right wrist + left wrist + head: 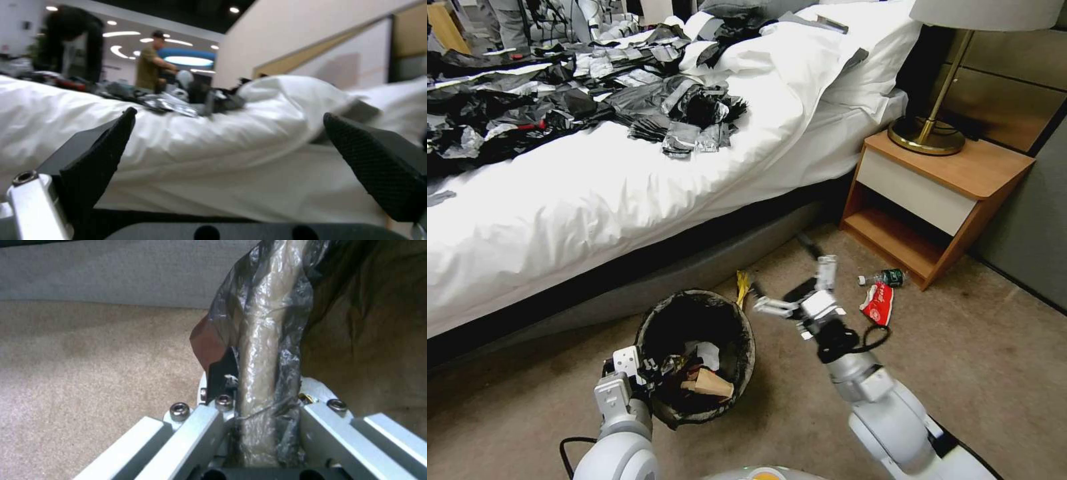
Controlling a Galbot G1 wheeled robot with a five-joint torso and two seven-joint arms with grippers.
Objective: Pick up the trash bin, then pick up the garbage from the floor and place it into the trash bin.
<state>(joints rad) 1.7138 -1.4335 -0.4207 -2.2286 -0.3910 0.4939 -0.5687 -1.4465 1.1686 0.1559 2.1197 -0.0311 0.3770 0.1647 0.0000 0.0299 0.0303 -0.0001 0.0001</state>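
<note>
Down front our left hand (pixel 639 375) pinches the trash bin (pixel 746 347) rim, right hand (pixel 800 283) empty and wide open, so a slipping liner could dump it.

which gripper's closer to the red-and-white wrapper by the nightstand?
Right. The right gripper, open, hovers well above the floor, some way from the red-and-white wrapper, toward the bed. The left gripper is farther off, clamped on the trash bin rim.
</note>
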